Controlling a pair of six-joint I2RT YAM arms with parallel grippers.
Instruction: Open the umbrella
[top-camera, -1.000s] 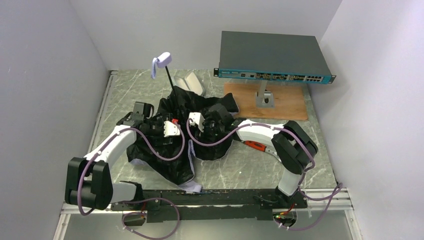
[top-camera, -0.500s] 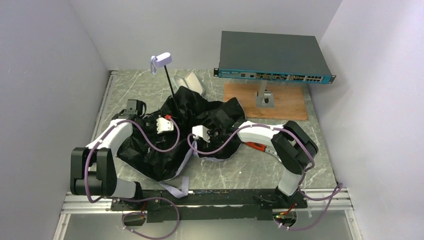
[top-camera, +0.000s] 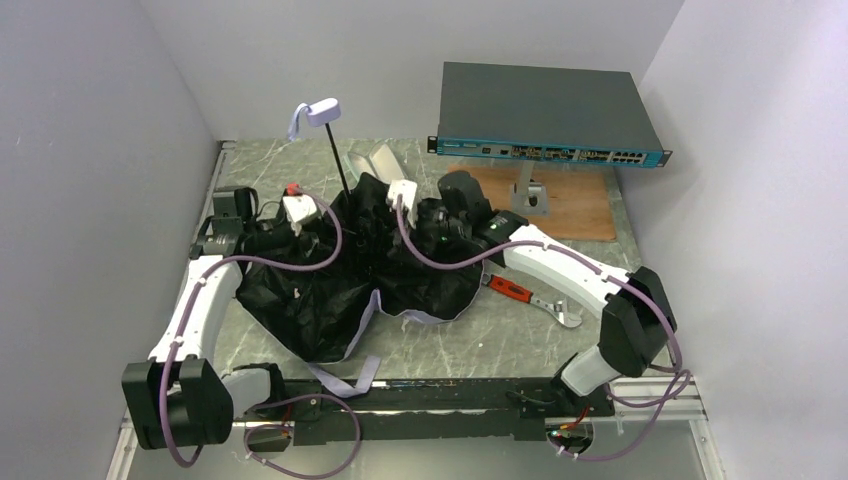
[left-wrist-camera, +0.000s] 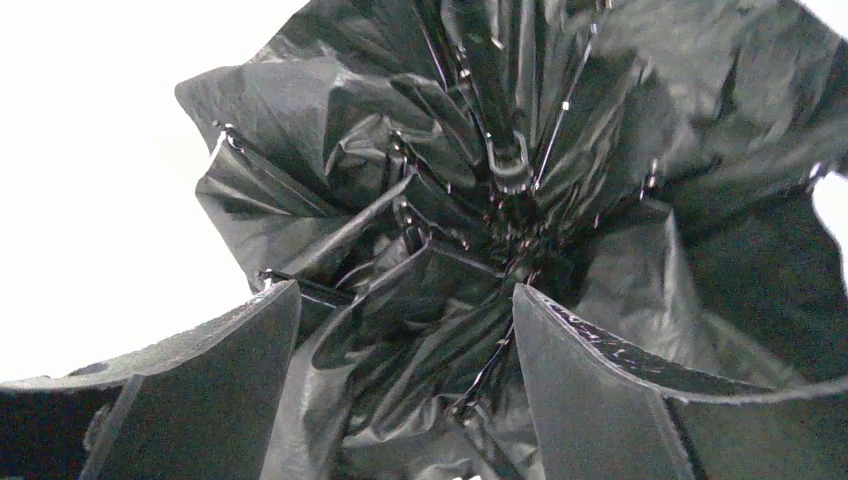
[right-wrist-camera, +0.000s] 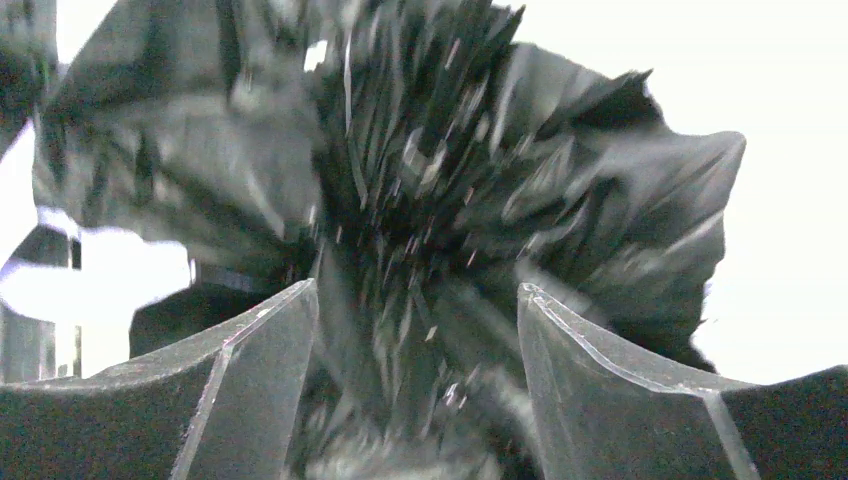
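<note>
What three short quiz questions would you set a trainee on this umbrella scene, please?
1. True or false: the umbrella has its handle raised above the table.
2. What lies on the table to the right of the umbrella? A) red-handled wrench B) scissors C) cup
3. In the left wrist view, how do the jaws of the left claw stand?
Key: 1 true; 2 A; 3 open, well apart.

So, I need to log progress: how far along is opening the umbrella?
Partway. Done: the umbrella is unfurled, its shaft standing up, handle on top. In hand: left gripper and right gripper face into it, jaws apart, holding nothing. To do: its canopy is slack and crumpled, not stretched taut.
</note>
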